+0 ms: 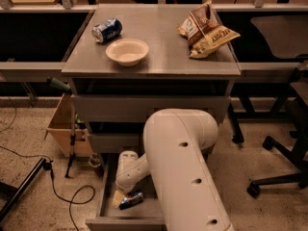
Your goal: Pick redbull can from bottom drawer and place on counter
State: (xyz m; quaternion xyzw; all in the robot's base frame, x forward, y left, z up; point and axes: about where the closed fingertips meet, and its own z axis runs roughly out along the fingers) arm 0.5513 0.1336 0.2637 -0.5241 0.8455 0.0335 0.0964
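Pulled-out bottom drawer, lower left of frame: redbull can lying flat, long axis rising slightly rightward, just right of claw, possibly touching; claw spread or pressed together, cannot tell.

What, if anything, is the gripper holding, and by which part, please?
It cannot be told: the gripper sits in the bottom drawer, beside the redbull can.

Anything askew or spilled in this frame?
Both cans lie on their sides: the blue can on the counter, the redbull can in the open bottom drawer beside the gripper. No spill shows.
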